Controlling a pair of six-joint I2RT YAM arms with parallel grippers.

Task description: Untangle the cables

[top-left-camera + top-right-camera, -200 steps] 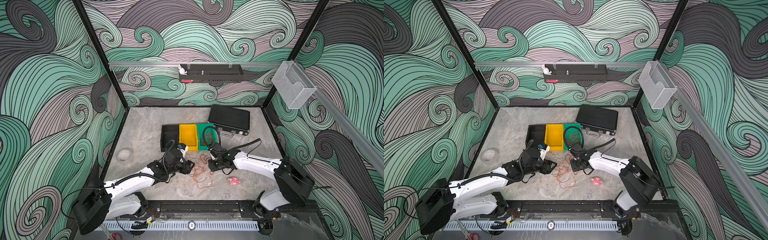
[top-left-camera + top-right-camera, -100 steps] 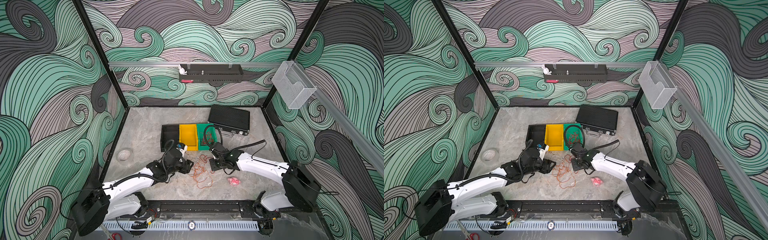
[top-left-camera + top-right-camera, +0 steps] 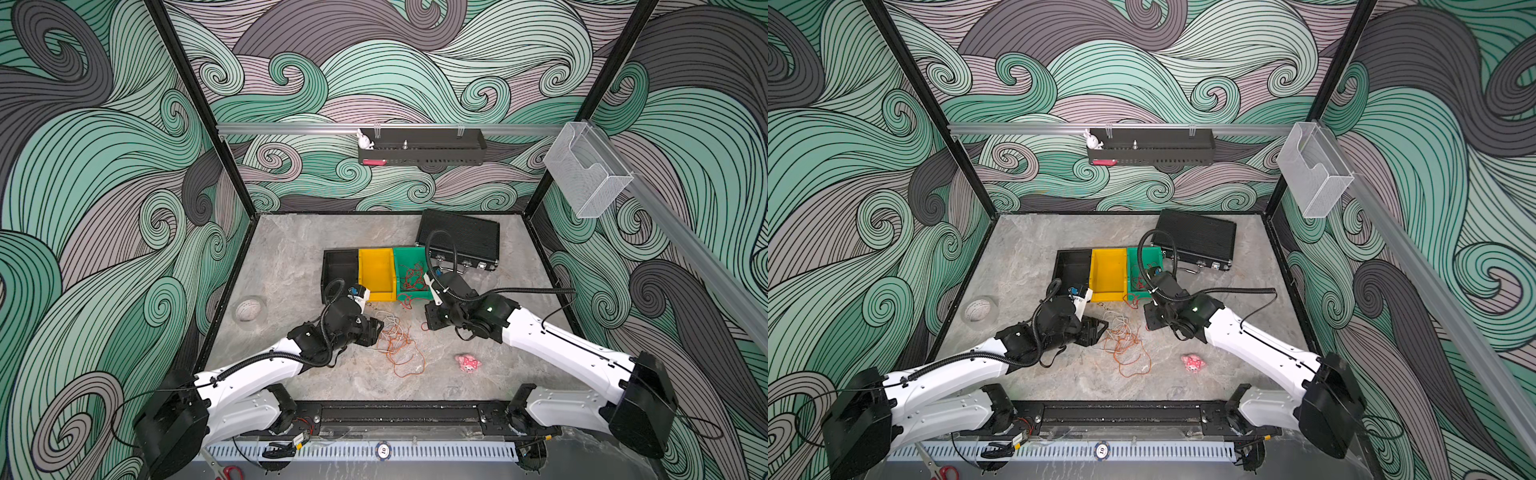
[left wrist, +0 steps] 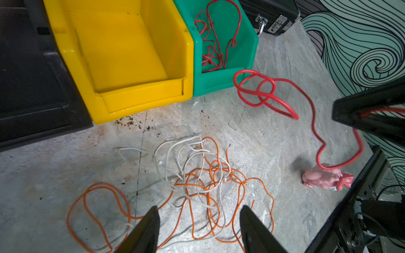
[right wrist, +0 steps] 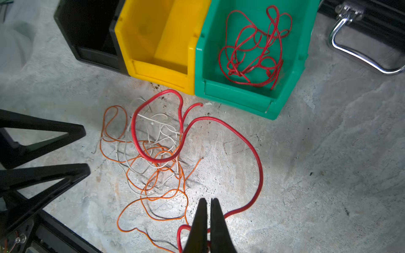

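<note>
Your right end effector (image 5: 208, 200) has just closed. Its jaws, apart a second ago, now pinch tight on the red cable (image 5: 252, 140). That cable runs out of the grip and curls over the counter (image 3: 291, 257) on the near side of the green bin (image 5: 241, 96), where more red cable (image 5: 252, 50) is already piled. So you now have a hold on the one red strand left outside.

Your left end effector (image 4: 198, 208) has not changed. It is half spread and holds nothing, hovering at the near edge of the orange and white tangle (image 4: 197, 175) in the middle of the counter, between the two arms.

In the right wrist view the red loop seems to cross that tangle, while the left wrist view shows it off to the right, so I cannot tell whether they touch. The red cable also carries a loose twist. Lift slowly, and be ready to pin the tangle with your left if it drags along.
</note>
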